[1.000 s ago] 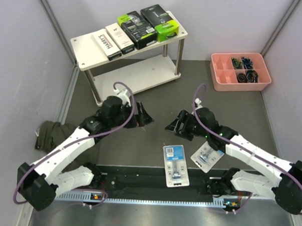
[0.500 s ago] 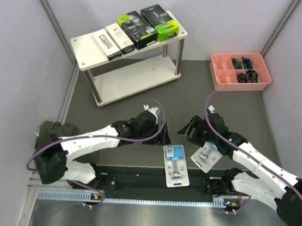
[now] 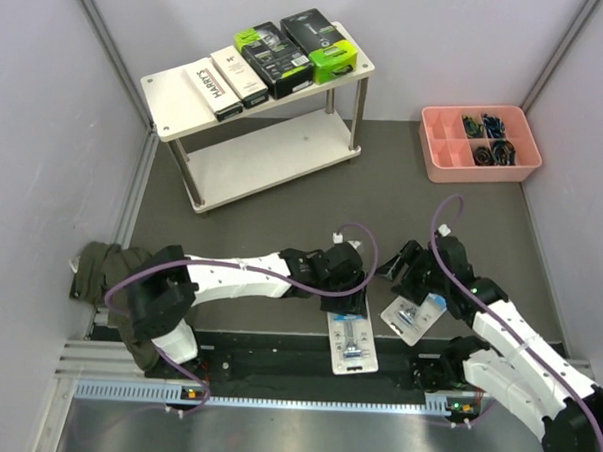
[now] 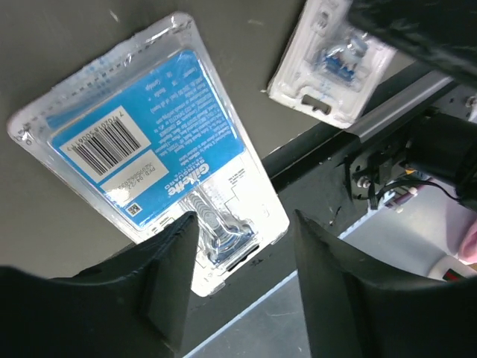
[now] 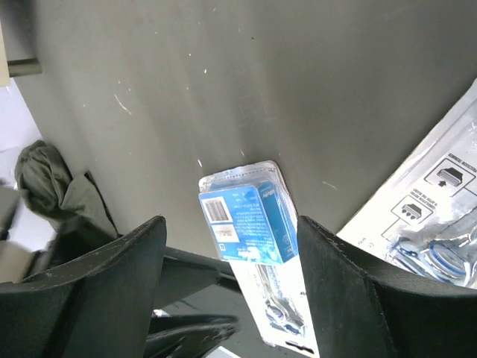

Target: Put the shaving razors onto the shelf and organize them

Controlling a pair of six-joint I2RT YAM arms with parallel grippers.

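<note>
Shelf (image 3: pixel 172 100): pale whitish boards, silver-grey posts.
Harry's boxes (image 3: pixel 238 75): white, dark lettering.
Black packs (image 3: pixel 272 58): black, lime-green panels.
Near blister pack (image 4: pixel 149 186): clear plastic, blue card, white barcode patch with black bars, white print.
Second blister pack (image 4: pixel 332 71): clear and white, blue parts inside; line diagrams on white backing in right wrist view.
Tray (image 3: pixel 435 152): salmon pink; contents dark with blue flecks.
Table (image 3: pixel 282 215): dark grey, faint pale scuffs.
Cloth (image 3: pixel 95 262): dark olive.
Arms (image 3: pixel 229 278): white shells, black joints.
Cables (image 3: pixel 368 251): purple.
Walls (image 3: pixel 46 125): pale lilac-grey.
</note>
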